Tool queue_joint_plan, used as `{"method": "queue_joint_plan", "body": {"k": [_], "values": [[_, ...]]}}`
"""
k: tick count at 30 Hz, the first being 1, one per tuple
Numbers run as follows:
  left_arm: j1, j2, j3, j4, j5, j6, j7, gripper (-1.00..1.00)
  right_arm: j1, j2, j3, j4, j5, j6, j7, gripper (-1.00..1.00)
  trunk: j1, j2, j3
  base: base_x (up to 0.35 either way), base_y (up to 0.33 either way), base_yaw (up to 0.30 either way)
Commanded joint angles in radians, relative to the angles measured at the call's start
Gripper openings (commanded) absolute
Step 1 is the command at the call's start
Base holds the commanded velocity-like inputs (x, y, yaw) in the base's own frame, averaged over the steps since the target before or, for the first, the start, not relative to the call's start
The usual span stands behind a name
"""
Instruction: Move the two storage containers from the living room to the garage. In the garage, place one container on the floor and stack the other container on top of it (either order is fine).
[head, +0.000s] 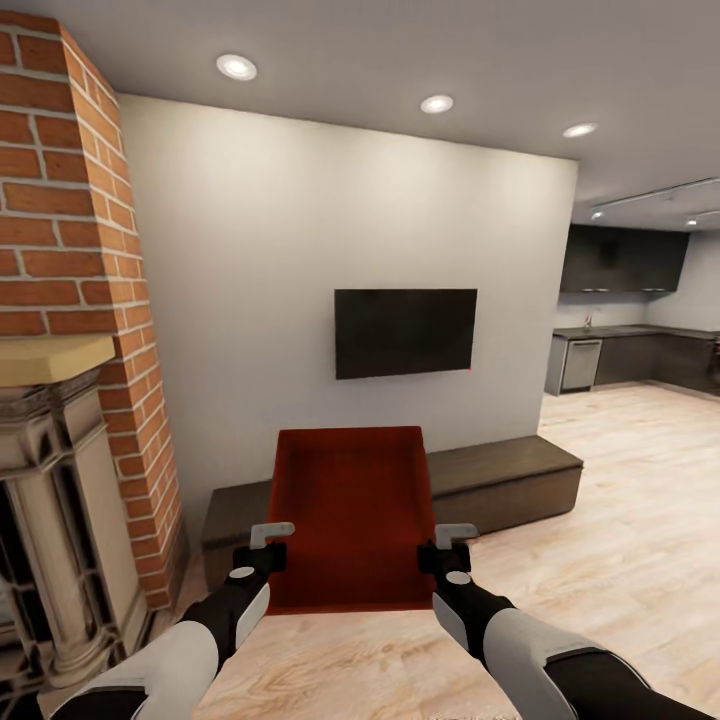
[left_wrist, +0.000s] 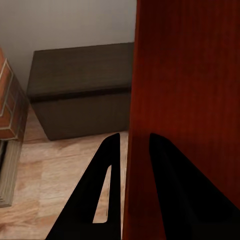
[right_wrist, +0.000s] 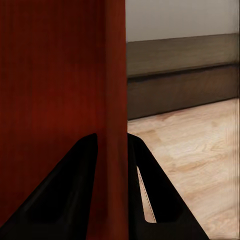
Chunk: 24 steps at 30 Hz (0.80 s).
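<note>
I hold one orange-red storage container (head: 350, 515) in the air in front of me, its open ribbed inside facing me, in the living room. My left gripper (head: 268, 545) is shut on its left wall and my right gripper (head: 443, 548) is shut on its right wall. The left wrist view has the container's wall (left_wrist: 185, 100) pinched between two dark fingers (left_wrist: 107, 190). In the right wrist view the container's rim (right_wrist: 115, 100) runs between the fingers (right_wrist: 75, 185) the same way.
A long dark low bench (head: 500, 480) runs along the white wall under the black TV (head: 405, 332). A red brick chimney (head: 70, 250) over an ornate fireplace (head: 50, 520) stands close at my left. Light wood-plank floor (head: 620, 540) opens right toward a kitchen (head: 630, 350).
</note>
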Motion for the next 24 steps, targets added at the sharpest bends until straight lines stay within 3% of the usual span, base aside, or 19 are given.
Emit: {"method": "queue_joint_plan", "body": {"k": [1,24], "values": [[0.000,0.005,0.016,0.004,-0.001,-0.004,0.012,-1.00,-0.001,0.000,-0.020,-0.002,0.003,-0.024,-0.015,-1.00,0.000,-0.001,0.000,0.000,0.000,-0.279],[0.000,0.005,0.016,0.004,-0.001,-0.005,0.012,-1.00,-0.001,0.000,-0.020,-0.002,0.004,-0.023,-0.014,-1.00,0.000,-0.001,0.009,0.000,0.000,-0.279]]}}
